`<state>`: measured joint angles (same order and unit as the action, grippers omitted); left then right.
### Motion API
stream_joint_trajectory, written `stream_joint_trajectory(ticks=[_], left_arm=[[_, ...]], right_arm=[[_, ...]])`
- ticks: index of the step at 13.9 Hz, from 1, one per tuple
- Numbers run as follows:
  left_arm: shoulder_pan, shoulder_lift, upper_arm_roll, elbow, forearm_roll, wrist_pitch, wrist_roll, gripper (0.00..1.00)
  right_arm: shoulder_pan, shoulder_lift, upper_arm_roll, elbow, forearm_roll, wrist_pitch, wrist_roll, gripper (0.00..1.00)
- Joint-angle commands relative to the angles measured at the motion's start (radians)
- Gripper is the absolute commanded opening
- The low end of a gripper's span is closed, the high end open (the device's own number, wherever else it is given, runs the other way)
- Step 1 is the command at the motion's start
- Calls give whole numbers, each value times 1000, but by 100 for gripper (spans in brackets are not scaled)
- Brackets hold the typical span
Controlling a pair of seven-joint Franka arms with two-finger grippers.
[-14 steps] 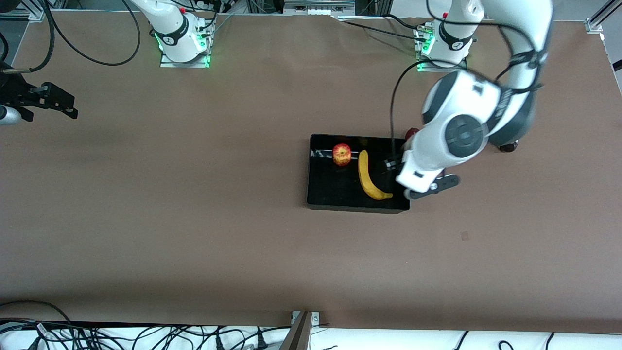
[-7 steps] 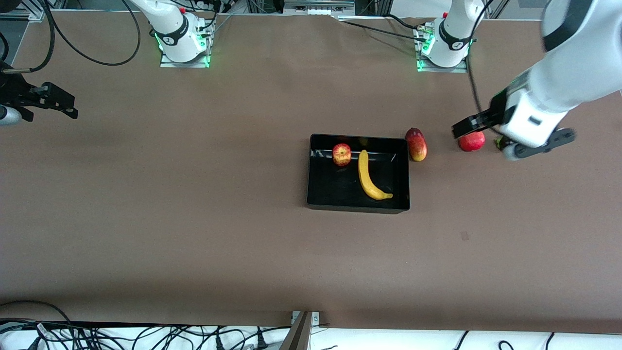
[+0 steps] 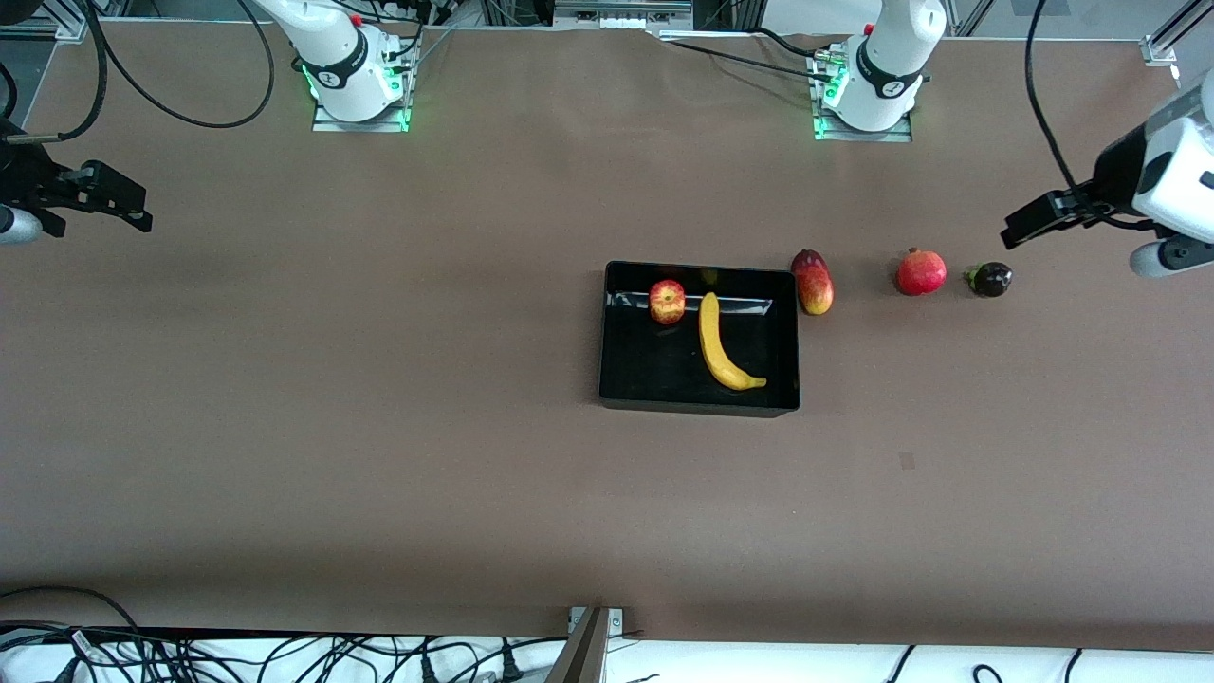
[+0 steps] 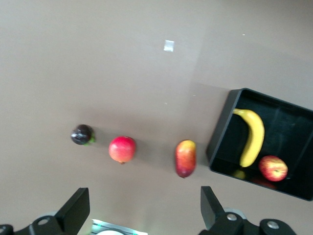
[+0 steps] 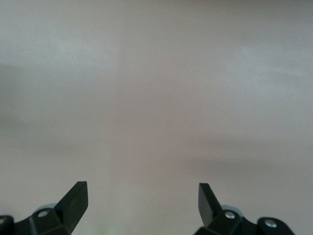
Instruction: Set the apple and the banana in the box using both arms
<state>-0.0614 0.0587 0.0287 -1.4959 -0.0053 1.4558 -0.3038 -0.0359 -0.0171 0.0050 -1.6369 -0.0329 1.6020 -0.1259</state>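
The black box point(image 3: 654, 378) sits mid-table. Inside it lie the red-yellow apple point(image 3: 667, 302) and, beside that, the long yellow banana point(image 3: 721, 347). The left wrist view also takes in the box point(image 4: 218, 142), banana point(image 4: 252, 137) and apple point(image 4: 273, 168). My left gripper point(image 3: 1072, 249) hangs open and empty over the left arm's end of the table, well away from the box; its fingers point(image 4: 78, 205) stand wide around bare table in its own view. At the right arm's end my right gripper point(image 3: 100, 218) waits, open point(image 5: 142, 188) over bare brown table.
A red-yellow mango point(image 3: 814, 282) lies just outside the box wall toward the left arm's end. A red pomegranate point(image 3: 921, 272) and a small dark purple fruit point(image 3: 989, 279) follow in a row. The same three appear in the left wrist view: mango point(image 4: 185, 157), pomegranate point(image 4: 122, 149), dark fruit point(image 4: 81, 134).
My left arm has swung from over the box's edge out toward its own end of the table, uncovering the mango, pomegranate and dark fruit. The right arm has not moved.
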Motion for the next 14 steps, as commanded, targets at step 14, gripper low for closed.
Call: stream_joint_trajectory(ticks=[14], left_arm=[[-1, -65, 83, -37, 36, 32, 290, 100]], right_arm=[[8, 5, -7, 14, -7, -10, -14, 100]])
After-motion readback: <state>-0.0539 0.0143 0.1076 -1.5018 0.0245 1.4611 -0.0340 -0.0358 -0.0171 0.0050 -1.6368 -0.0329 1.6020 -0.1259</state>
